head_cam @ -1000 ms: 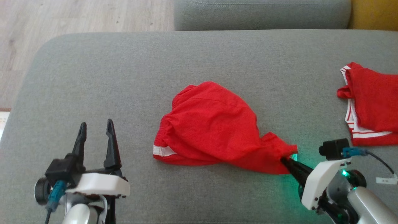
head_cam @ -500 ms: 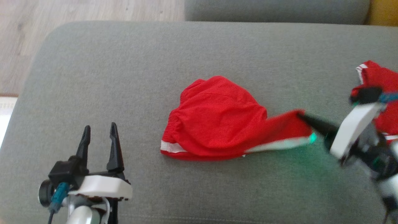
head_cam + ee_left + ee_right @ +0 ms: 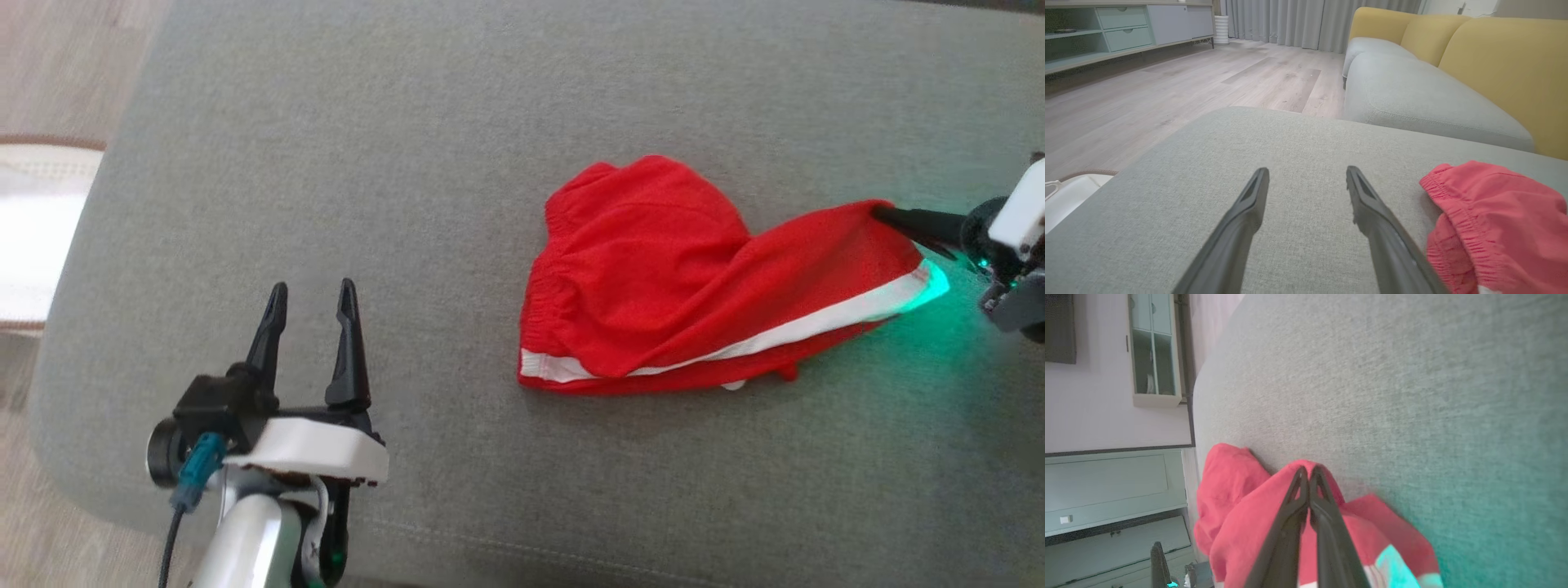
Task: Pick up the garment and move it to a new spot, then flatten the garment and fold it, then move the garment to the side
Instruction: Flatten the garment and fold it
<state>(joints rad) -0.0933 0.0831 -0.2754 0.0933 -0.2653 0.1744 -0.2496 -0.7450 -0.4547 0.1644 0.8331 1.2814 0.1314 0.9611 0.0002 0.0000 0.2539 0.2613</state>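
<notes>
The garment is a pair of red shorts with a white side stripe, lying on the grey cushion. One leg is stretched out to the right. My right gripper is shut on the end of that leg; in the right wrist view its closed fingers pinch the red cloth. My left gripper stands open over bare cushion, well to the left of the shorts. In the left wrist view its gripper is spread wide, with the elastic waistband to the right of it.
The cushion's left edge drops to wooden floor, where a white object sits. A second grey seat with yellow backrests lies beyond. A low cabinet lines the far wall.
My right gripper has closed on the shorts' leg end and pulled it to the right, stretching the leg out and baring the white stripe. The head camera has shifted.
</notes>
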